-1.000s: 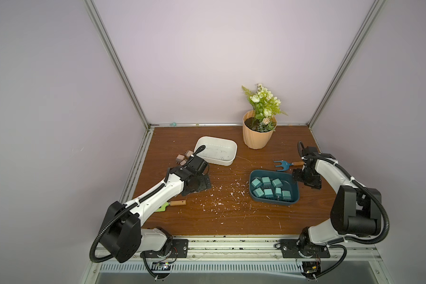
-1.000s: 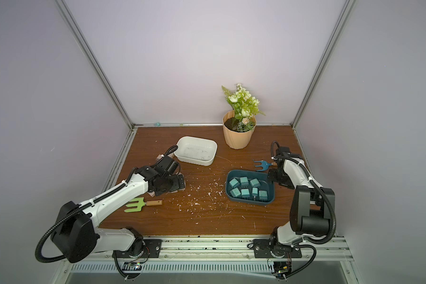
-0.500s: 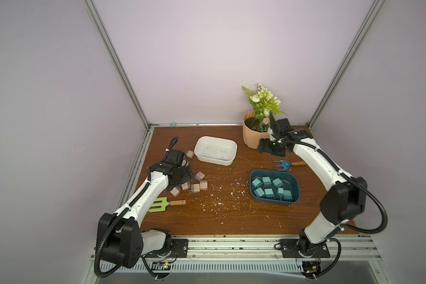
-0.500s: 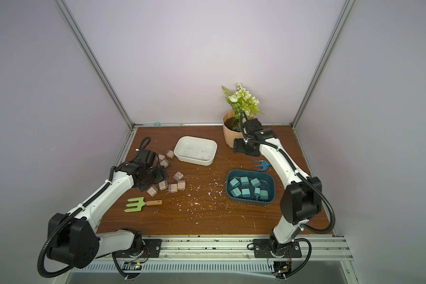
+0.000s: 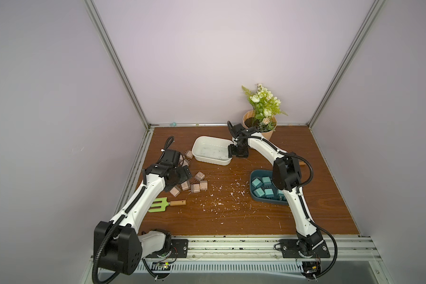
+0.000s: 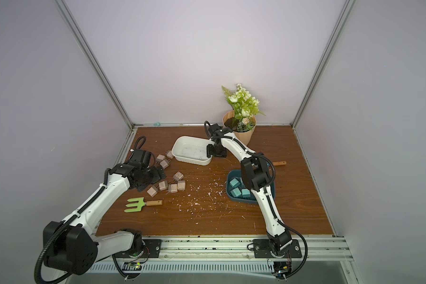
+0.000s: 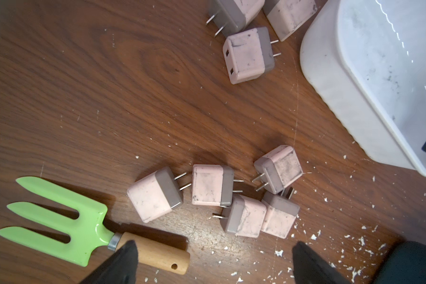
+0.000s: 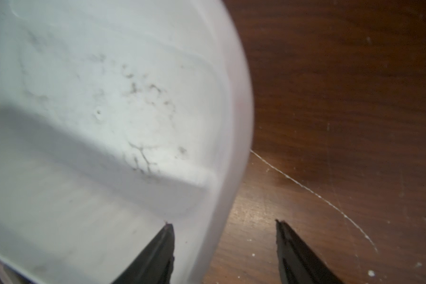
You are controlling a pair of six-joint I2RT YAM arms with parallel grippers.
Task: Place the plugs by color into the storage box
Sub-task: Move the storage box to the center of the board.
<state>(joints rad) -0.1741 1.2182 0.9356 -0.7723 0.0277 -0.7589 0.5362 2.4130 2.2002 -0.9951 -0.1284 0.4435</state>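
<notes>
**At the far corner, a grip about to close**

Across the table (image 5: pixel 231 216), the right gripper (image 8: pixel 223 228) sits with its fingers apart, one inside the white tub (image 8: pixel 96 123) and one outside over bare wood. The rim runs between them, and I see neither pad pressing the wall yet. My guess is that it means to take the tub by that corner, to steady it or draw it nearer. To do that well, it should drop low enough for the pads to catch the wall below the lip. Then it should close square and pull flat, so the tub slides and does not tip.

The left gripper (image 7: pixel 214 260) hangs spread wide and empty above the tan plugs (image 7: pixel 214 194). These lie loose on the wood just beside the tub, none inside it. The teal plugs (image 5: pixel 262 185) sit in the blue tub (image 5: pixel 266 201), well apart. A fork (image 7: pixel 59 221) lies near the tan cluster.

The right wrist view alone shows the rim threading the gap; in both top views the gripper's body hides that. The left wrist view shows prongs pointing every way and two plugs touching. Only the top views take in the teal plugs and the flowerpot (image 5: pixel 268 134) behind.
</notes>
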